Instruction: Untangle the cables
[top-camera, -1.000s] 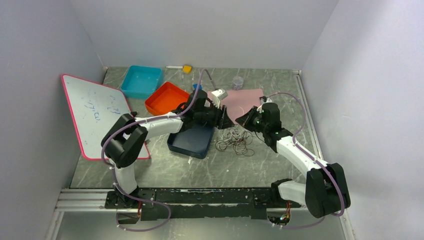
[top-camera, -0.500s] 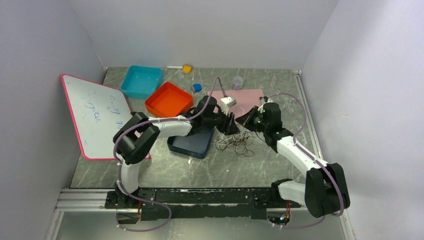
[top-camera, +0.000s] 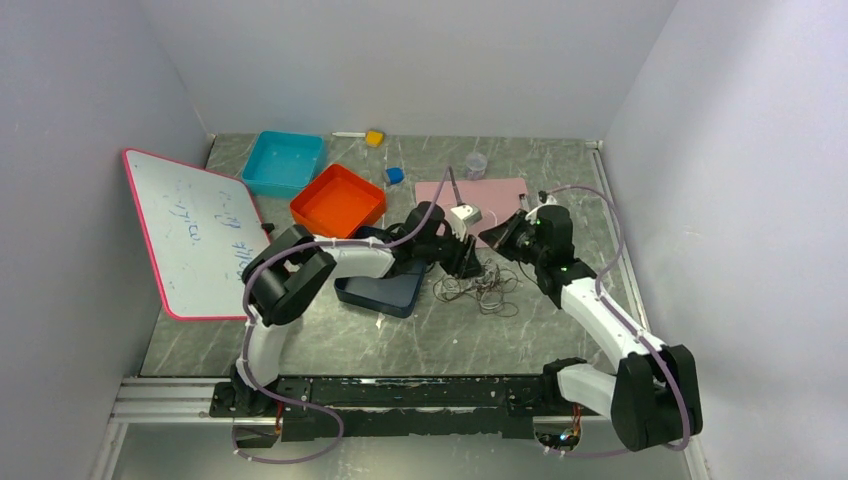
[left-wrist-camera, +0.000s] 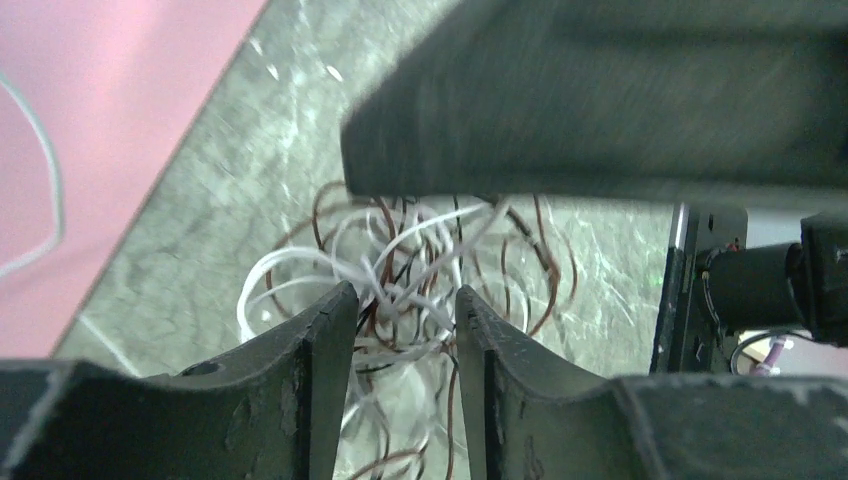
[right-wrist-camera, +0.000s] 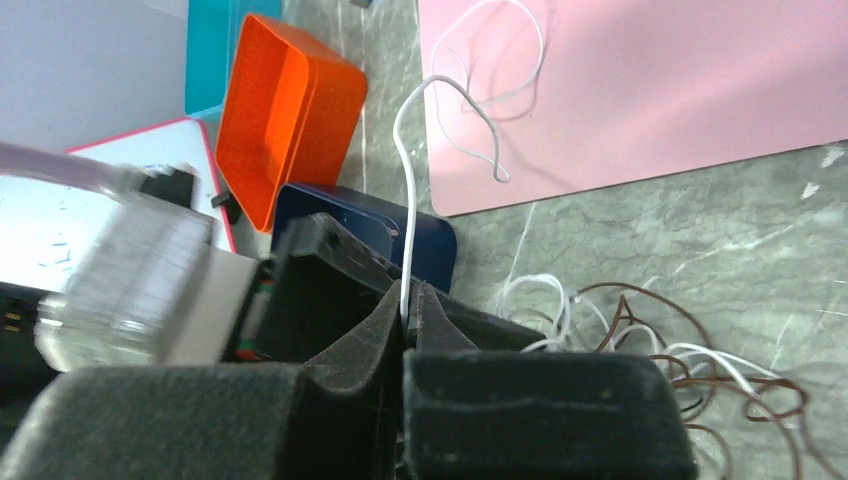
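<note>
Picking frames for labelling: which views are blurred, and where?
Left wrist view: the dark mass across the top is smeared, the cables fairly crisp. Right wrist view: the pale housing at left is blurred, the white cable sharp. Top view: evenly lit, sharp.

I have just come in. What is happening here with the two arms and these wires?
Two robot arms are working on a tangle of white and brown cables lying on the table. The right gripper is shut on one white cable, whose free end curls over the pink mat. The left gripper is open, with strands of the tangle showing between its fingers, and it has not closed on anything yet.
</note>
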